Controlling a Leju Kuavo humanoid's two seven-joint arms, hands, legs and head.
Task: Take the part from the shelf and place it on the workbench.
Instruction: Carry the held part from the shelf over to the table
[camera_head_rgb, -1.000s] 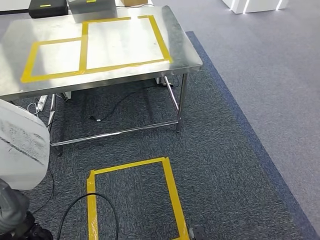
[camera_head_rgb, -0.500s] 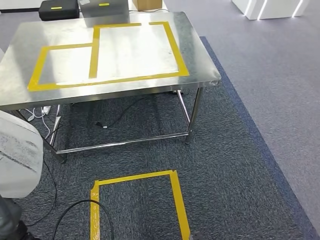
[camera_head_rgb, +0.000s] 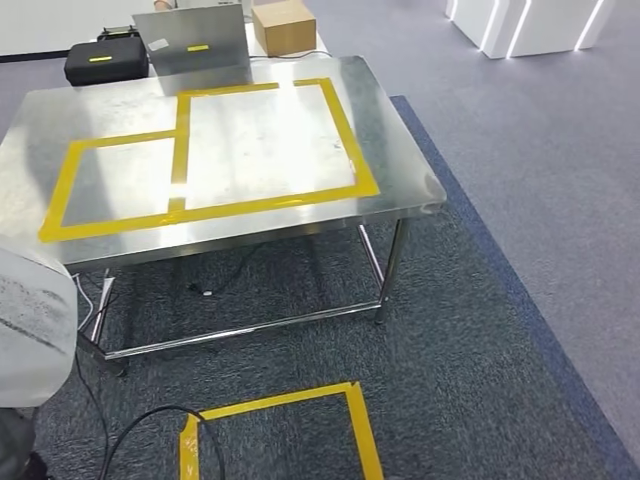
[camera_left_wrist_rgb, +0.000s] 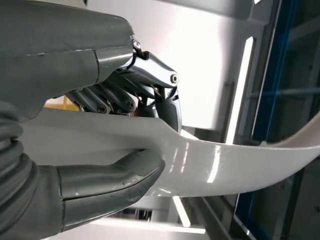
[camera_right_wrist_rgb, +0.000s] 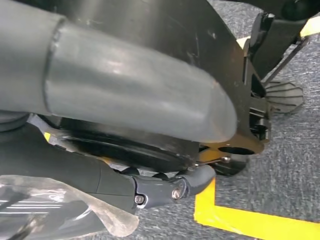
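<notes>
- In the left wrist view, the left hand (camera_left_wrist_rgb: 124, 135) grips the white part (camera_left_wrist_rgb: 211, 160): the thick thumb lies against one face, the darker fingers (camera_left_wrist_rgb: 113, 100) curl over the other, and the glossy curved panel runs on past the fingertips.
- In the head view that part (camera_head_rgb: 34, 320) is a white rounded shape at the near left edge, held off the desk and low beside it.
- In the right wrist view, the right hand (camera_right_wrist_rgb: 151, 150) hangs over the carpet with its thumb out straight and a dark finger (camera_right_wrist_rgb: 177, 187) bent beneath; whether it is clenched or released I cannot tell.
- Near the robot, a yellow tape square (camera_head_rgb: 279, 430) marks the dark carpet (camera_head_rgb: 468, 360), and a black cable (camera_head_rgb: 151, 430) loops beside it.
- Beyond stands the steel desk (camera_head_rgb: 392, 160), with two yellow tape rectangles (camera_head_rgb: 211, 150) side by side on its top.
- Behind the desk's far edge sit a black case (camera_head_rgb: 106, 60), a grey panel (camera_head_rgb: 196, 45) and a cardboard box (camera_head_rgb: 283, 25).
- Farthest right, white blocks (camera_head_rgb: 543, 25) stand on the lighter grey floor.
</notes>
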